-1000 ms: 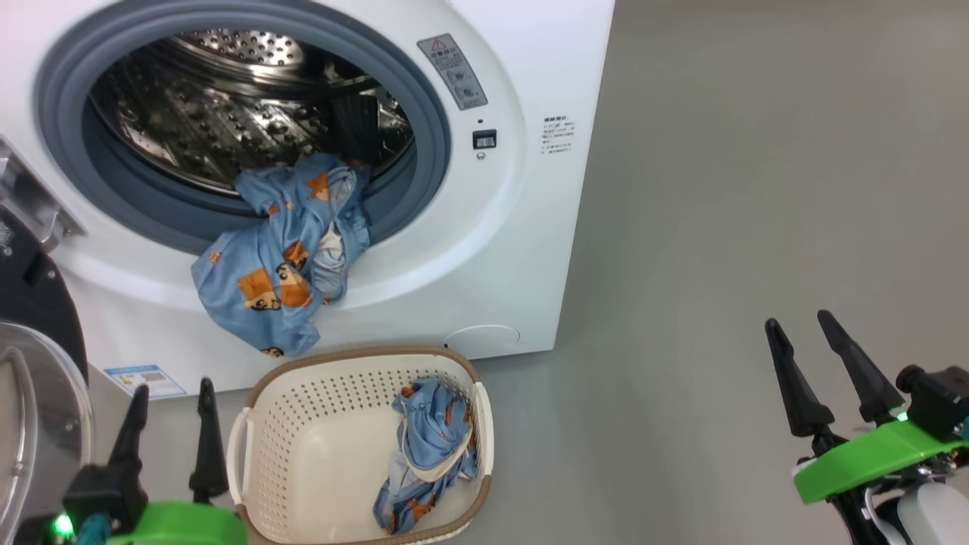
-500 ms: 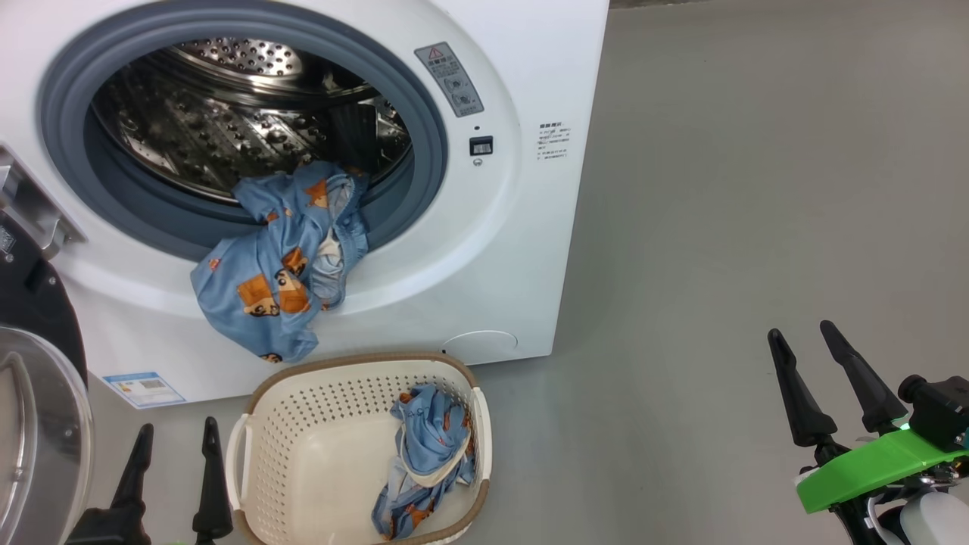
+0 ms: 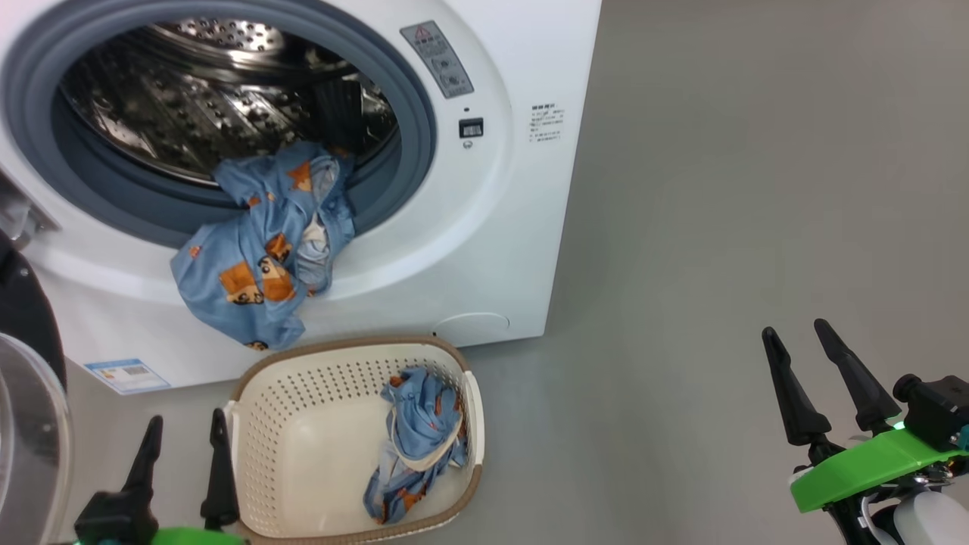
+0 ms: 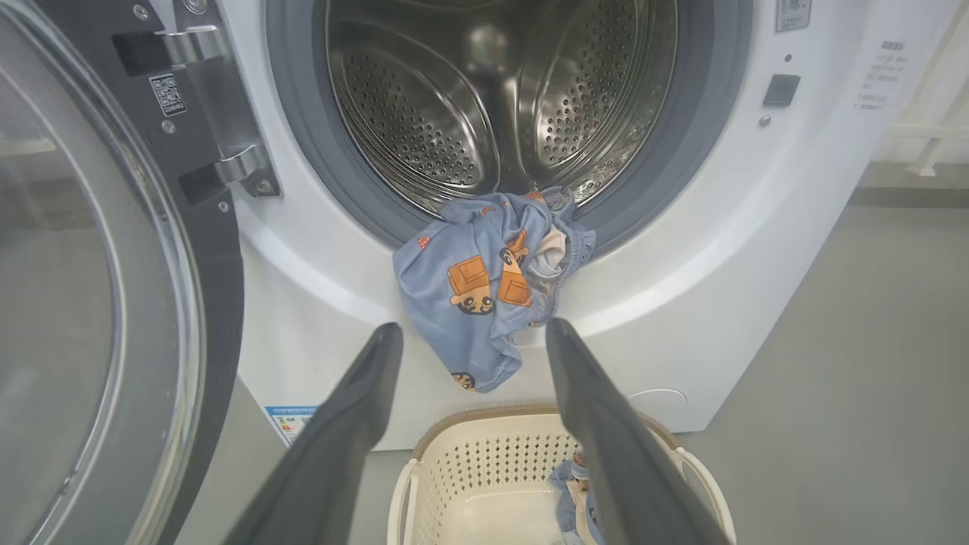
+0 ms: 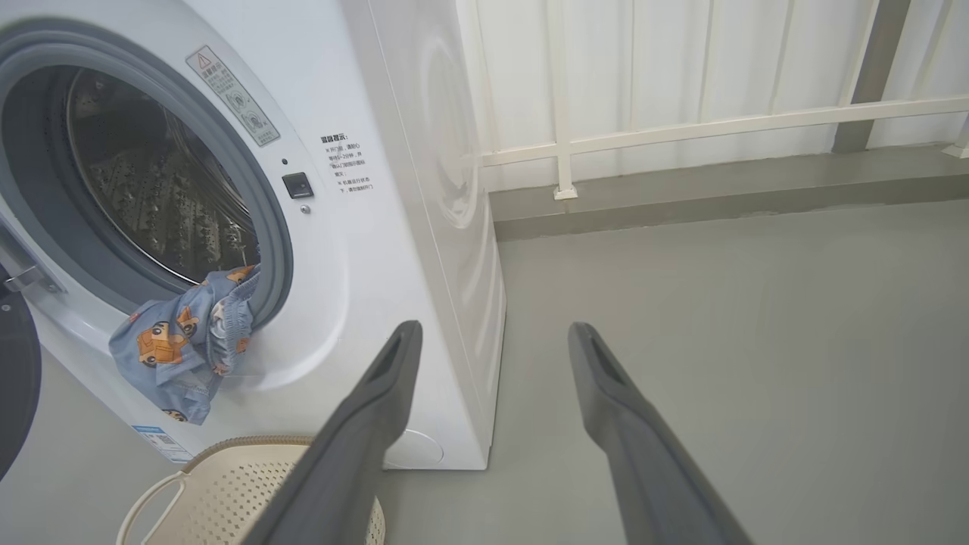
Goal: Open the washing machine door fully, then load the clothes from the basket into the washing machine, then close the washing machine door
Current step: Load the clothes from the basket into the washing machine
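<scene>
The white washing machine (image 3: 522, 227) stands with its door (image 3: 26, 424) swung open at the far left; the door's glass also shows in the left wrist view (image 4: 91, 303). One light blue garment (image 3: 257, 257) hangs over the grey gasket (image 3: 412, 98), half in the drum and half down the front. A second garment (image 3: 416, 439) lies in the cream basket (image 3: 303, 393) on the floor below the opening. My left gripper (image 3: 185, 428) is open and empty, just left of the basket. My right gripper (image 3: 795, 337) is open and empty, far right over bare floor.
Grey floor (image 3: 719, 189) stretches to the right of the machine. In the right wrist view a white railing (image 5: 681, 125) and a low ledge (image 5: 719, 189) run behind the machine.
The head camera has shifted, moving the machine and basket left and up in the picture. My left gripper sits slightly right of where it was, nearer the basket. The clothes have not moved.
</scene>
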